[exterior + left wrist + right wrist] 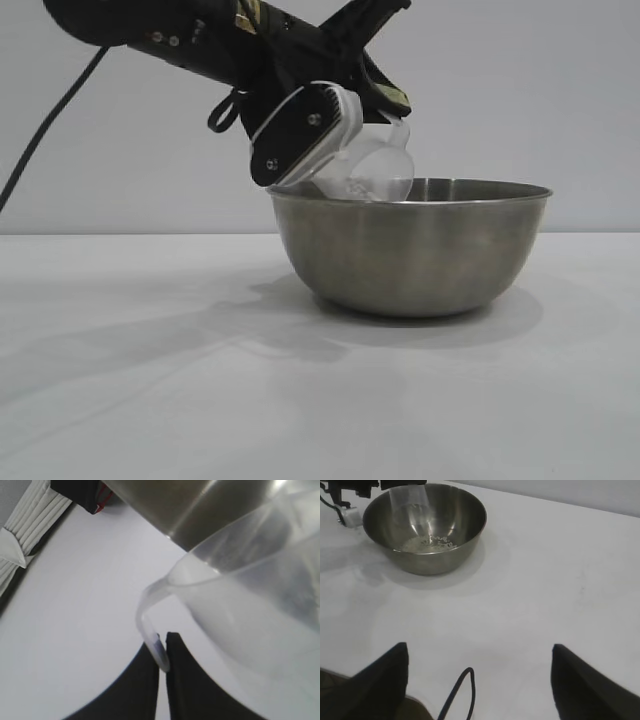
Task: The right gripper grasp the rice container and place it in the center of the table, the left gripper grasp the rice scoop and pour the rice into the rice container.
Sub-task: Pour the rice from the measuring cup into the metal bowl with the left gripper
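Translucent rice scoop [375, 168], tipped bowlward

Rice container [412, 250] stands alone on the table [130, 390] — bare white surface open on every visible side of it. Way in from above is partly blocked: the left gripper [163, 652], clamped on the rice scoop [375, 170] handle, hangs over the rim on the exterior view's left. Right gripper [479, 677] sits well apart, fingers spread wide — bare tabletop between it and the bowl.
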